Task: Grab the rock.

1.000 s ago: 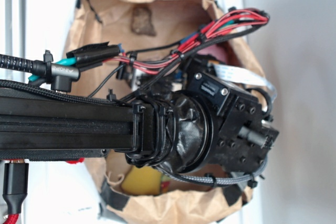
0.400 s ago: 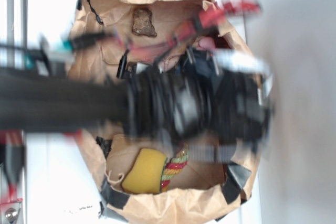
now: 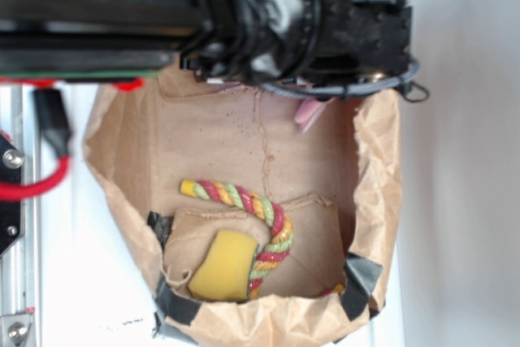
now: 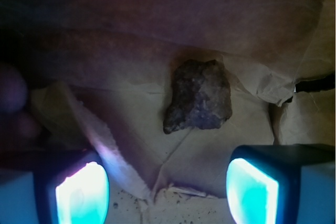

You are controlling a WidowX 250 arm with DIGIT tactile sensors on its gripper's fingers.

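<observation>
Jaws (image 4: 165, 184) spread wide above the rock (image 4: 199, 96), which lies on the paper bag's floor (image 4: 126, 108), just beyond them (dim in there); descending off-centre could nudge it or snag crumpled paper.

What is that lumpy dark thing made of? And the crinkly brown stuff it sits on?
The rock looks like real stone: rough, dull, mottled grey-brown, with uneven edges and no shine. The bag under it looks like brown paper: matte, creased, with torn, wrinkled edges. The stripy rope seems to be twisted fibre, perhaps cotton; that is hard to tell.
</observation>
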